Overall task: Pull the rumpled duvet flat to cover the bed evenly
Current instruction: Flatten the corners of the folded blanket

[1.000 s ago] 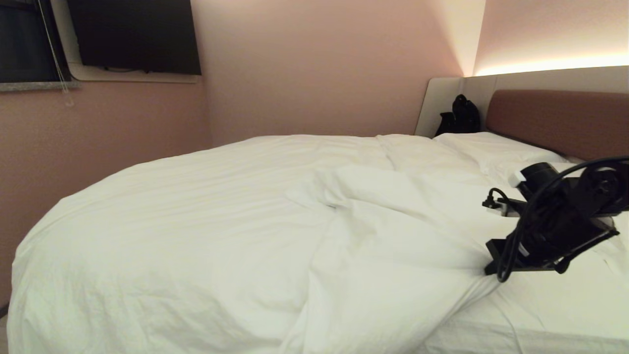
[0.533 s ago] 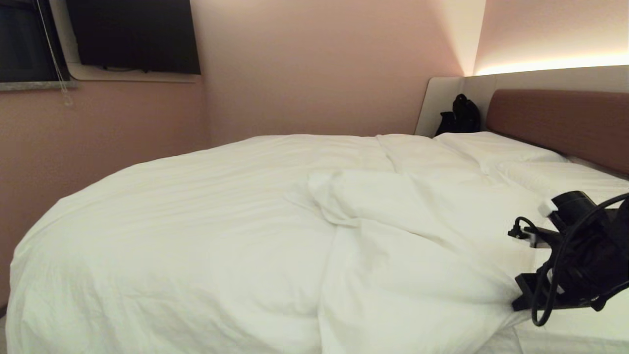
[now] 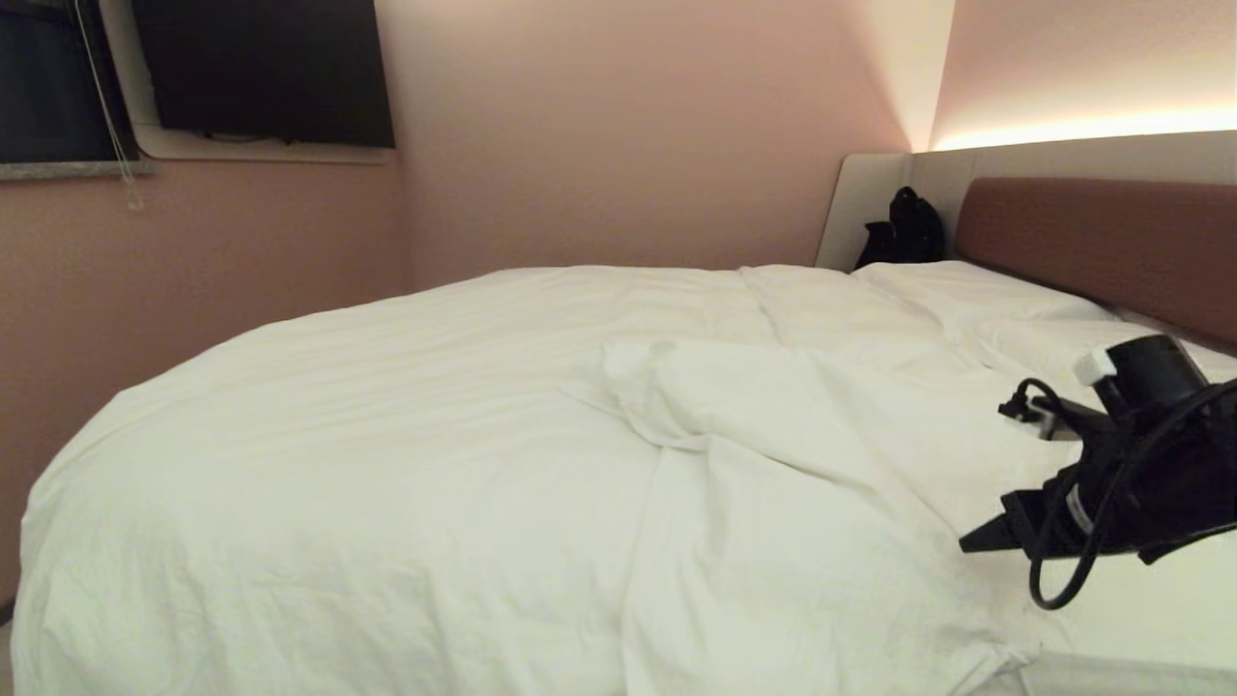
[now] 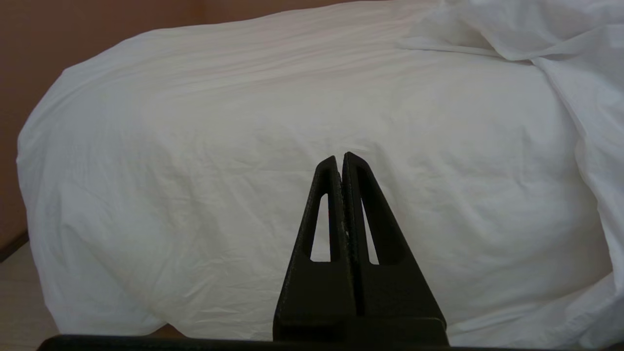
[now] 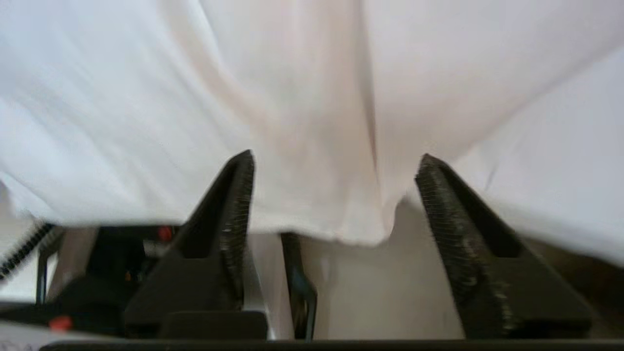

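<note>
Bed fills most of the head view, headboard at upper right, foot end toward lower left. Duvet lies over nearly all of it: smooth and draped on the left half of the frame, but a folded-back flap with a thick ridge sits at centre, and the near edge at lower right stops short, leaving a bare strip of mattress sheet at the bottom right corner. Pillows lie at upper right against the headboard; a dark bag stands beyond them. Right gripper is at the right edge of the head view, just over the duvet's near edge; its fingers are spread wide, with the hem hanging between them, not pinched. Left gripper is parked low, facing the draped side, fingers pressed together, holding nothing. Judgement: step in hand is a re-grip on the near-side hem. To do it well: push the fingers deep enough to take the full thickness of the hem, not just the cover fabric; close firmly before pulling; draw low and outward toward the bare strip so the central fold unrolls instead of bunching. Risk: a shallow pinch slips on the puffy fill.
</note>
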